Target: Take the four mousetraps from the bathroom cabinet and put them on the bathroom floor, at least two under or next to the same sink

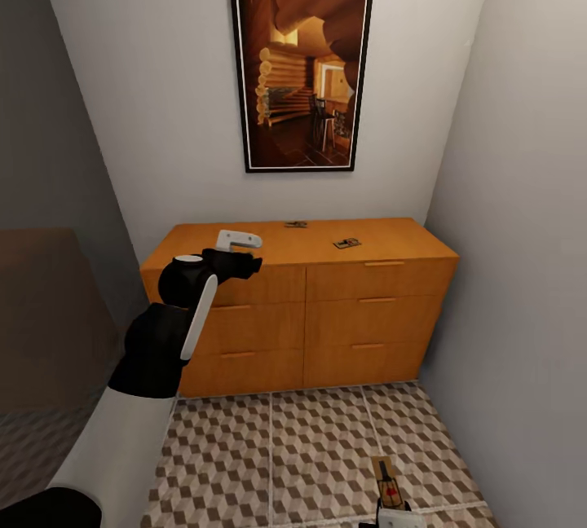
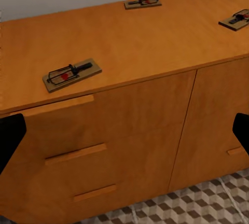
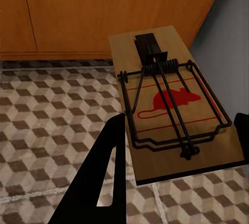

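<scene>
Three mousetraps lie on top of the orange-brown cabinet (image 2: 135, 115): one near its left front (image 2: 71, 73), one at the back (image 2: 142, 2), one toward the right (image 2: 237, 19). In the head view two of them show on the cabinet (image 1: 326, 316), at the back (image 1: 296, 224) and right of centre (image 1: 346, 243). My left gripper (image 1: 243, 251) hovers open in front of the cabinet's top left drawer, its fingers (image 2: 10, 138) far apart. My right gripper (image 3: 179, 146) is shut on the fourth mousetrap (image 3: 166, 105), low over the patterned bathroom floor (image 1: 269, 463).
A framed picture (image 1: 300, 63) hangs above the cabinet. A grey wall (image 1: 522, 267) closes the right side, close to the held mousetrap (image 1: 389, 481). A dark brown panel (image 1: 41, 316) stands at the left. Open tiles lie between me and the cabinet.
</scene>
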You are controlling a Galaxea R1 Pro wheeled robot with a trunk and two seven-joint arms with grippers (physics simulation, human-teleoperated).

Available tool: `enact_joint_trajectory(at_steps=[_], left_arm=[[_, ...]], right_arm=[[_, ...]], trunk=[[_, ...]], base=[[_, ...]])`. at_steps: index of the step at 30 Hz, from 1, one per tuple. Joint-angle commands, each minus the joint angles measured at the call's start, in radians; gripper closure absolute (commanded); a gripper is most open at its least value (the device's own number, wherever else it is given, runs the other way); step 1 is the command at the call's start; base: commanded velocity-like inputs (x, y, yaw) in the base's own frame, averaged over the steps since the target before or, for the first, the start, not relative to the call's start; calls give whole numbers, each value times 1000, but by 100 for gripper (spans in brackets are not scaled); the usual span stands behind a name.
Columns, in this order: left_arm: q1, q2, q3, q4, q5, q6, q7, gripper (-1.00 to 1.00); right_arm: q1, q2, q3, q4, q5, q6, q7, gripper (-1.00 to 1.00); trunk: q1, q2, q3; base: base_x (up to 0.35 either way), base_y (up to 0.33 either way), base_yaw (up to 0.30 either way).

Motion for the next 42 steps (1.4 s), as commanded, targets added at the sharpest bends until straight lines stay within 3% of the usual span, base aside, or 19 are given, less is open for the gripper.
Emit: enact_joint_trajectory(at_steps=[1, 11, 31, 36, 42], left_arm=[[-1, 0, -1, -1, 0, 4, 4, -100], [-1, 0, -1, -2, 0, 4, 4, -100], [-1, 1, -14, 1, 0, 3, 4, -100], [-1, 2, -29, 2, 0, 2, 4, -100], [-1, 2, -30, 2, -1, 1, 4, -100]], right_arm=[[-1, 1, 3, 1, 5, 0, -10, 100], [-1, 4, 3, 1, 3, 1, -11, 100], [-1, 5, 5, 2, 4, 1, -9, 100], [-1, 2, 6, 2, 41, 1, -8, 100], [-1, -3, 6, 2, 56, 3, -9, 100]], trunk=[[0, -1, -1], [0, -1, 0], [0, -1, 17], [0, -1, 17], [0, -1, 18]], base=[[0, 0, 0], [25, 0, -31], [198, 0, -157], [15, 0, -11], [1, 0, -1]])
